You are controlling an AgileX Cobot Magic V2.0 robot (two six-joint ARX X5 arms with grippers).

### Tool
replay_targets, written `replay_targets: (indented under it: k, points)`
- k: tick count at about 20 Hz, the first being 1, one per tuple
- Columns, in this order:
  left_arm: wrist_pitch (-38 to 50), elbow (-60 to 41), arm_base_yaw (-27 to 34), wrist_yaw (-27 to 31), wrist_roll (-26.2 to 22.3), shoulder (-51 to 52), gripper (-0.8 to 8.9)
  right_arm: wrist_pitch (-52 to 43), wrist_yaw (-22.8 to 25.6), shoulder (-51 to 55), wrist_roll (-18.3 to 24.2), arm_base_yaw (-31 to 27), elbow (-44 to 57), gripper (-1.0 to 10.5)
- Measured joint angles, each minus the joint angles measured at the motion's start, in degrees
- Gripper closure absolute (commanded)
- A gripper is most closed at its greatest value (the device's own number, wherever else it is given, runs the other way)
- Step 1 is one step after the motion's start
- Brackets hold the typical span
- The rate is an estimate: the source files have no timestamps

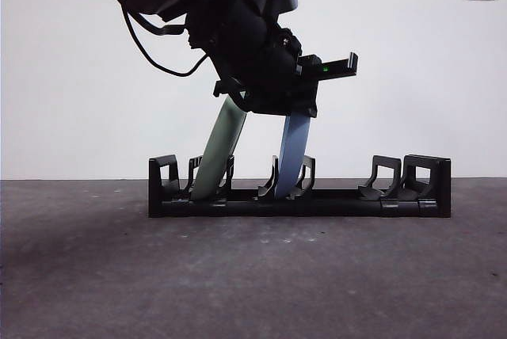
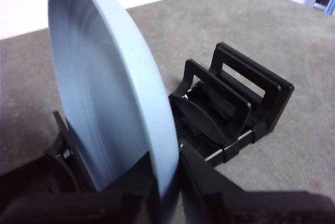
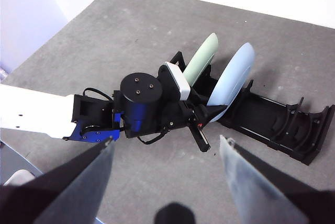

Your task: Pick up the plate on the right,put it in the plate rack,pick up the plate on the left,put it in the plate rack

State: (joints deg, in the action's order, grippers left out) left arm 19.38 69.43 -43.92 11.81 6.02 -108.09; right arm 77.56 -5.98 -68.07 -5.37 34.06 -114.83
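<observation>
Your front camera sits low, level with the table, facing the plate rack point(image 1: 299, 196) side-on. Your left wrist camera looks close along it; your right wrist camera looks down from high, sharing that rack point(image 3: 272, 122).

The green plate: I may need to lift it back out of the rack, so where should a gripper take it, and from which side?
Probably by its top rim, coming from above. The green plate stands on edge, leaning, its lower rim down between the prongs of the rack; only the upper rim is free. The left gripper and blue plate crowd one side.
</observation>
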Motion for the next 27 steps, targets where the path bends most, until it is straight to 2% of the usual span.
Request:
replay_targets:
  k: [8,12,14,27]
  points:
    - [-1.84,0.37,0.39,-1.55,-0.11,0.0,7.96,-0.02,0.0,0.0,0.0,0.0,0.0,6.0]
    - [-2.73,0.44,0.52,-2.4,-0.42,0.0,5.66,-0.02,-0.02,0.02,0.0,0.0,0.0,6.0]
    - [-4.2,0.31,0.55,-3.13,-0.42,-0.02,5.3,-0.02,-0.02,0.02,0.0,0.0,0.0,6.0]
    - [-4.33,0.24,0.37,-5.55,-0.42,0.04,5.3,0.0,-0.02,0.02,0.0,0.0,0.0,6.0]
